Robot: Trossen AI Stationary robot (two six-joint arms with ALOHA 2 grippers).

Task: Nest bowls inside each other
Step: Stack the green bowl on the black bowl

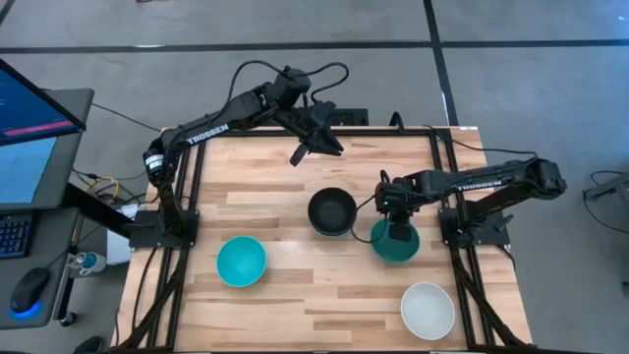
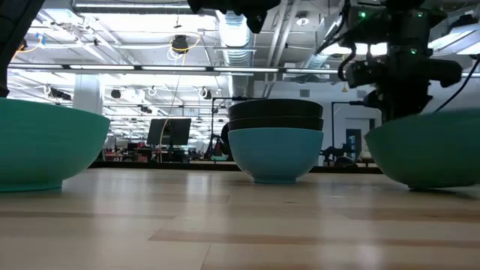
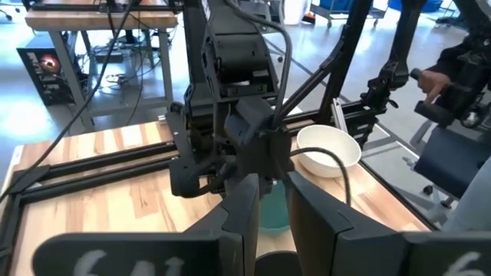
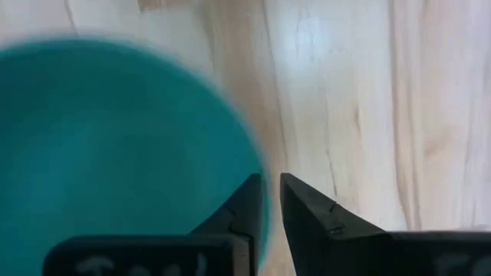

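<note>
A sky-blue bowl (image 2: pixel 274 154) stands on the table's middle with two black bowls (image 2: pixel 275 115) nested in it. From above this stack shows as a black bowl (image 1: pixel 332 211). The dark teal-green bowl (image 1: pixel 395 242) stands to its right, and my right gripper (image 1: pixel 393 224) is part open at its rim. A turquoise bowl (image 1: pixel 241 261) stands near left, a white bowl (image 1: pixel 428 309) near right. My left gripper (image 1: pixel 314 147) hangs above the table's far side, open by a narrow gap and empty. My right gripper straddles the dark teal-green bowl's rim (image 4: pixel 261 184) on the bowl's far side, one finger (image 4: pixel 242 207) inside the bowl and one outside. The fingers come from above, pointing down. In the low view the bowl (image 2: pixel 427 154) stands upright, its base on the table.
A black frame (image 1: pixel 437 147) runs along the table's far and side edges. Bare wood lies between the turquoise and white bowls (image 1: pixel 334 295). A monitor and keyboard stand off the table's left (image 1: pixel 29 128). A person's hand (image 3: pixel 433 80) shows beyond the table in the left wrist view.
</note>
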